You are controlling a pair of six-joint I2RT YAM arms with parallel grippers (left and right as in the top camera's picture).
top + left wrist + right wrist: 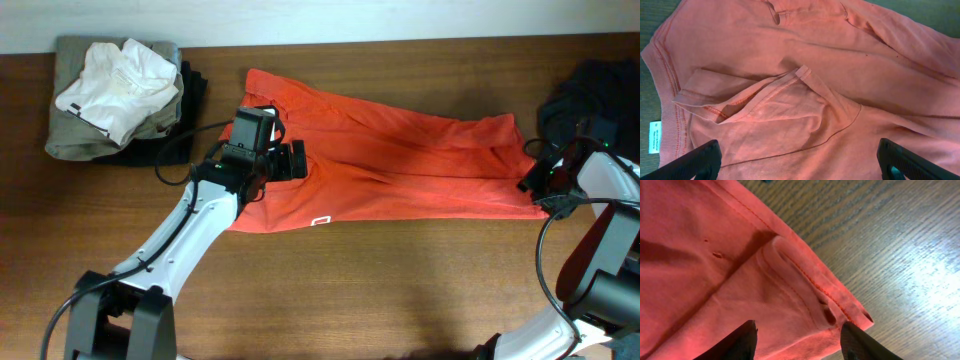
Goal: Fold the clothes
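Note:
The red-orange T-shirt (400, 160) lies folded lengthwise across the table, with its small white tag (321, 221) at the near edge. My left gripper (292, 160) is open and hovers over the shirt's left part, above a folded sleeve (765, 100); another tag shows in the left wrist view (655, 137). My right gripper (531, 178) is open over the shirt's right corner (840, 305), fingers either side of the hem fold, not closed on it. A dark navy garment (590, 90) lies at the far right.
A pile of folded clothes, white (120, 80) on olive (80, 130) on black, sits at the back left. The bare wooden table (400, 290) runs along the front.

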